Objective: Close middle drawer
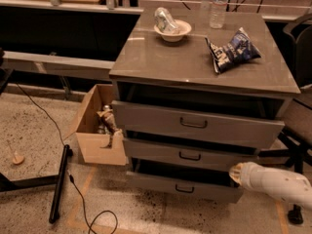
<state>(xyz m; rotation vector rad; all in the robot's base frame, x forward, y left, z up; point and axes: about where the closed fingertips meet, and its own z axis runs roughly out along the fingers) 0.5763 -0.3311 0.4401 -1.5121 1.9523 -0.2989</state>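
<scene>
White-cased gripper [238, 173] at the drawer front; closing not yet done.
The gripper was seen low on the right, at the right end of the middle drawer [161, 151]; whether it was spread or pressed together could not be told. The drawer was found pulled out, second beneath the surface [170, 57], so the whole push was judged to remain.

Cabinet [195, 67]: middle drawer [161, 152] part open, front approx. level. Gripper [236, 172] low, at that drawer's right front end. On top: bowl [172, 31], bottle [218, 6], chip bag [233, 50]. Cardboard box [97, 147] on floor beside cabinet.
</scene>
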